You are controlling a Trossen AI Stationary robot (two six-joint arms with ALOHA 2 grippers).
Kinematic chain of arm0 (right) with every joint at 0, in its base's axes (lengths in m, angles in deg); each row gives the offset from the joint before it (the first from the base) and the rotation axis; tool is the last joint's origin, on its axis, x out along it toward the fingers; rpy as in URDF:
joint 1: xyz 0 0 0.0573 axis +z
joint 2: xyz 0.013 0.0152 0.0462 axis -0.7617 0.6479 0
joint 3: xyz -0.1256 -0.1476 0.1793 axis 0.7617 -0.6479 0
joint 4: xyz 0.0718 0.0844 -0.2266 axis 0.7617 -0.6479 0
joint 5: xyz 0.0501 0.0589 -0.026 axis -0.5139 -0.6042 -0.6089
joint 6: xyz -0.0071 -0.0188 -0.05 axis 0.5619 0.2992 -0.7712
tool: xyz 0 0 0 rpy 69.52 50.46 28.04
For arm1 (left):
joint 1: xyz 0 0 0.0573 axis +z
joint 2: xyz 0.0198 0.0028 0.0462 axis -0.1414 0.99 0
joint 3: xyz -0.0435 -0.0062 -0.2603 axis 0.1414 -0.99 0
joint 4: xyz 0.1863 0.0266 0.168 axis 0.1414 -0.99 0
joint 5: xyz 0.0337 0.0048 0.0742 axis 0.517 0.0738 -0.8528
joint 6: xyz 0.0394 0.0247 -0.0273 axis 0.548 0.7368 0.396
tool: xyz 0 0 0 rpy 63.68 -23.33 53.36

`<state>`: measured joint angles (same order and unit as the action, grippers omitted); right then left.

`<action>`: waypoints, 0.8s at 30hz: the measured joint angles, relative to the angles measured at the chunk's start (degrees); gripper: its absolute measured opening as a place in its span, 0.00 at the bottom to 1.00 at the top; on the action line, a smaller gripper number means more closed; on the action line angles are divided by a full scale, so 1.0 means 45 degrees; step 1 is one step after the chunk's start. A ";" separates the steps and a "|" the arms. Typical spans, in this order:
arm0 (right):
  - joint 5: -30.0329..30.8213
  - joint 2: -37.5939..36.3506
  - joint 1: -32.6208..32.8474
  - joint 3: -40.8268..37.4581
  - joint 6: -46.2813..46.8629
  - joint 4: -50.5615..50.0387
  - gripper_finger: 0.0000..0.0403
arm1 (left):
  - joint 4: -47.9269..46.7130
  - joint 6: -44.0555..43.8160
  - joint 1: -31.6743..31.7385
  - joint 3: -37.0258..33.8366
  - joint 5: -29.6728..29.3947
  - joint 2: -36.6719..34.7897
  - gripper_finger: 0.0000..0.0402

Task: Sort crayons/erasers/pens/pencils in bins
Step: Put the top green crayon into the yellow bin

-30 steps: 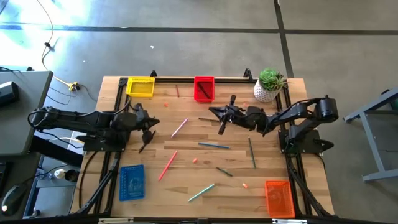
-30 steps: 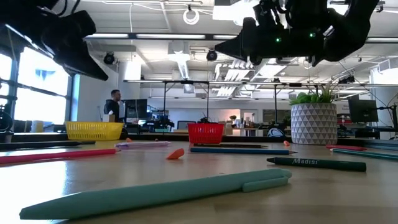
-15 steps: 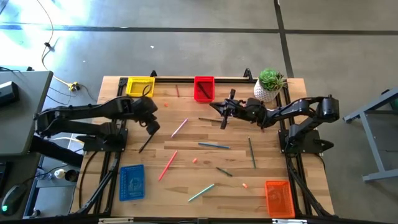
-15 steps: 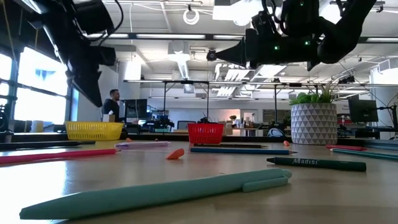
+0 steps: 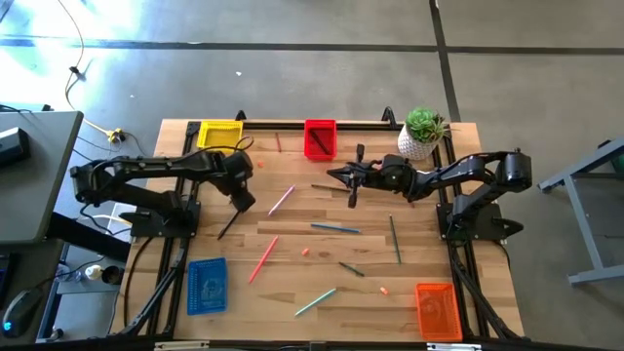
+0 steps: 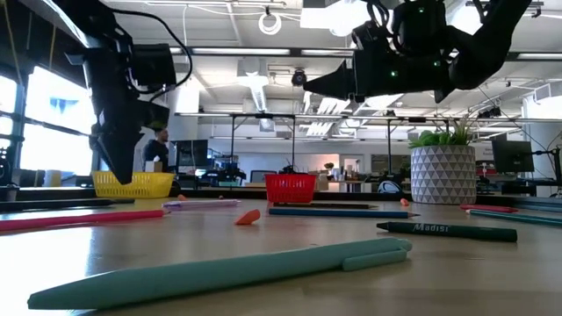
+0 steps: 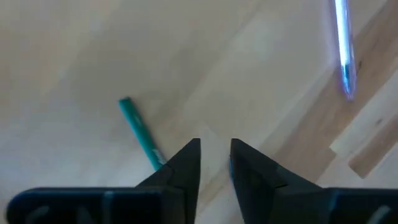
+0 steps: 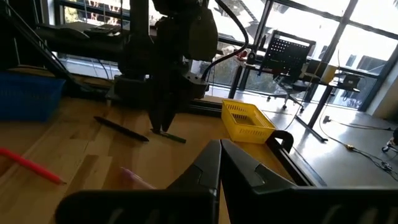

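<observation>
Hovering fingertips-down with left gripper (image 7: 214,148), fingers slightly parted and empty, just beside green pencil (image 7: 140,132) lying on the table (image 7: 74,56); needing a sideways shift to straddle the shaft before closing; aiming beyond at yellow bin (image 5: 220,135); waiting farther off near red bin (image 5: 320,138), right gripper (image 5: 336,174) pressed together

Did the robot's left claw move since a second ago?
Yes. In the high view the left gripper has turned almost in place, and now points down at the wooden table.
</observation>
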<state>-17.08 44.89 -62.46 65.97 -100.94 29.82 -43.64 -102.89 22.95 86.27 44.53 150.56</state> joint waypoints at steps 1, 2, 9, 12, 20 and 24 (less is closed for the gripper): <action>-0.0009 0.0000 -0.0009 0.0000 -0.0129 -0.0009 0.00 | -0.0089 -0.0223 -0.0074 0.0000 0.0181 0.0037 0.23; -0.0014 0.0000 -0.0009 0.0000 -0.0222 0.0000 0.00 | -0.0222 -0.0442 -0.0172 0.0000 0.0329 0.0060 0.25; -0.0038 0.0000 -0.0106 0.0000 -0.0774 0.0001 0.00 | -0.1194 -0.1732 -0.1135 0.0000 0.0447 0.0095 0.32; -0.0036 0.0000 -0.0158 0.0000 -0.0810 0.0008 0.00 | -0.1034 -0.1944 -0.1399 0.0000 0.0125 0.0090 0.33; -0.0038 0.0000 -0.0150 0.0000 -0.0736 0.0117 0.00 | -0.0979 -0.2226 -0.0693 0.0000 -0.1106 0.0085 0.33; -0.0038 0.0000 -0.0150 0.0000 -0.0208 0.0009 0.00 | -0.0720 -0.1282 0.0462 0.0005 -0.1304 0.0188 0.33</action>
<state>-17.25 44.89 -63.14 65.97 -101.87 29.86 -46.88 -108.66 25.03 86.29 38.67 151.40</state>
